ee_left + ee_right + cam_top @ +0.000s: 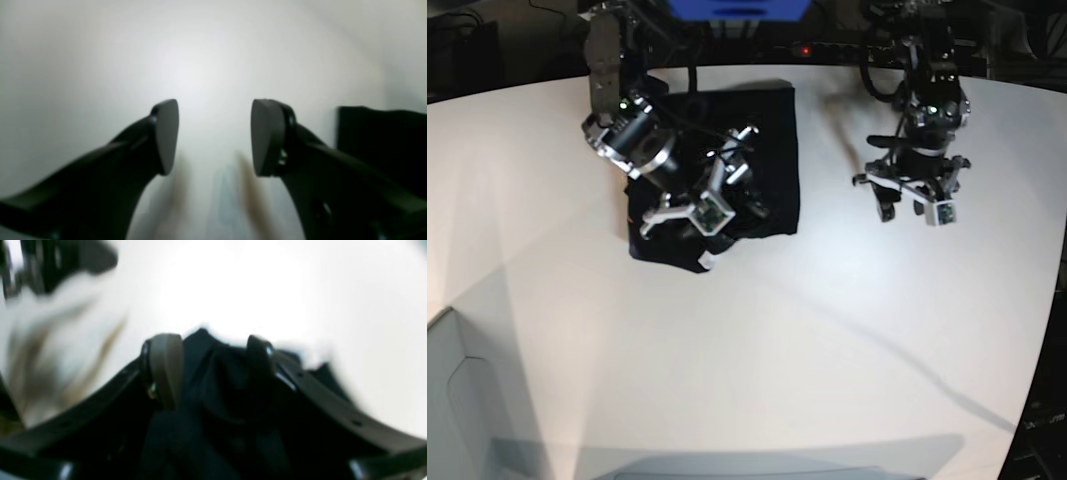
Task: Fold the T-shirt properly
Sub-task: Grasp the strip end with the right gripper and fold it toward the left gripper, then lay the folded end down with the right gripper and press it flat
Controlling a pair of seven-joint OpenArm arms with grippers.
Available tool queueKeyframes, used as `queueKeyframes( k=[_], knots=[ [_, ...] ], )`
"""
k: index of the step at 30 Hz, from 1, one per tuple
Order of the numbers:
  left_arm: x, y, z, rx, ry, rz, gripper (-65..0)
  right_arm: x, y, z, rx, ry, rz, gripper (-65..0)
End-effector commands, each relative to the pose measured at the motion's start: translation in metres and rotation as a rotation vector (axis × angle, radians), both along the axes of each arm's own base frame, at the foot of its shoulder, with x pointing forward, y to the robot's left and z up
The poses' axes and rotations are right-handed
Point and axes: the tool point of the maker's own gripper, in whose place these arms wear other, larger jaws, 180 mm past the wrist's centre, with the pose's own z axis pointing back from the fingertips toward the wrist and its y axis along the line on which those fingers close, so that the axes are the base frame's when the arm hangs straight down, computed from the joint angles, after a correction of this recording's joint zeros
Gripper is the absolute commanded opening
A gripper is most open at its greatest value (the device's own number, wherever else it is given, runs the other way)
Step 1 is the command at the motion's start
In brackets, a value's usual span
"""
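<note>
The black T-shirt (772, 130) lies folded into a rough rectangle at the back left of the white table (757, 340), with a small white tag (705, 262) at its near edge. My right gripper (739, 180) is held above the shirt's middle. In the right wrist view its jaws (213, 366) stand apart with bunched black cloth (213, 390) showing beyond them. My left gripper (905, 205) is open and empty over bare table to the right of the shirt. In the left wrist view (215, 136) a straight edge of the shirt (383, 140) shows at the right.
Dark equipment and cables line the table's back edge, with a blue object (737, 8) at the top. A pale grey box edge (447, 390) stands at the front left. The table's curved right edge (1052, 300) is near my left arm.
</note>
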Motion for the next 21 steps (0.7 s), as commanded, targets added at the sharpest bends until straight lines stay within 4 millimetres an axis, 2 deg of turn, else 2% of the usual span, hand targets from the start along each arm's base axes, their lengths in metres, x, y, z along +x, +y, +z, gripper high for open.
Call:
queueKeyframes(
  k=[1, 5, 7, 13, 16, 21],
  knots=[
    [0.000, 0.008, 0.008, 0.015, -0.030, 0.015, -31.3, 0.005, -0.007, 0.009, 0.013, -0.028, -0.021, -33.3],
    [-0.006, 0.022, 0.008, 0.033, -0.023, 0.046, -31.3, 0.023, -0.044, 0.010, -0.008, -0.043, -0.133, -32.9],
    [-0.010, 0.027, 0.007, 0.039, -0.016, 0.060, -31.3, 0.027, -0.049, 0.012, -0.014, -0.048, -0.147, -32.7],
    [-0.011, 0.027, 0.006, 0.039, -0.014, 0.059, -31.3, 0.023, -0.045, 0.008, -0.013, -0.035, -0.136, -31.4],
    [-0.011, 0.028, 0.007, 0.038, -0.014, 0.062, -31.3, 0.017, -0.034, 0.002, -0.007, -0.014, -0.102, -28.6],
    [-0.014, 0.028, 0.005, 0.039, -0.007, 0.063, -31.3, 0.009, -0.014, 0.002, 0.005, -0.010, -0.044, -28.1]
  ],
)
